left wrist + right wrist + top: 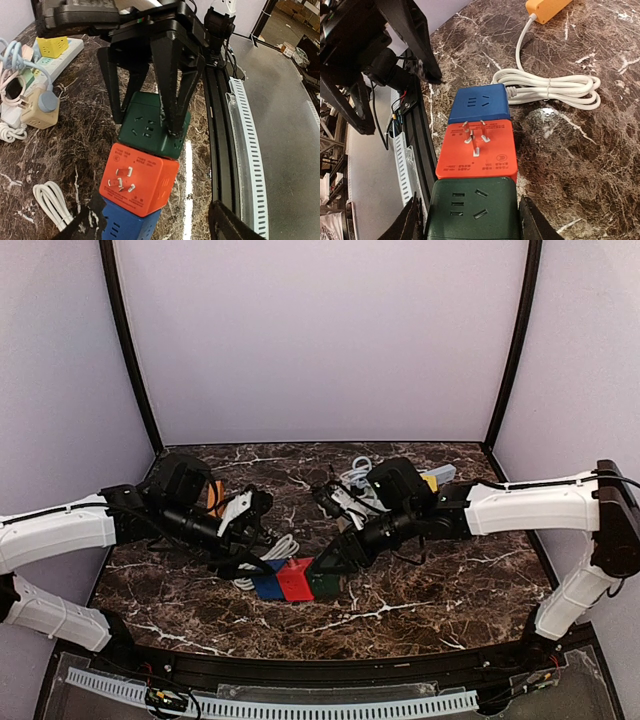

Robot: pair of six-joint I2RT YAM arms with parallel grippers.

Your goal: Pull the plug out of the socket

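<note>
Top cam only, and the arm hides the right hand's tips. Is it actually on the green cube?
Observer: Yes, the right hand clamps the green cube from both sides.
Operator: And the left?
Observer: The left hand straddles the blue cube with a gap on one side; it is not gripping.
Operator: Anything on the orange cube's top?
Observer: The orange cube has three metal prongs sticking up from its top face.
</note>
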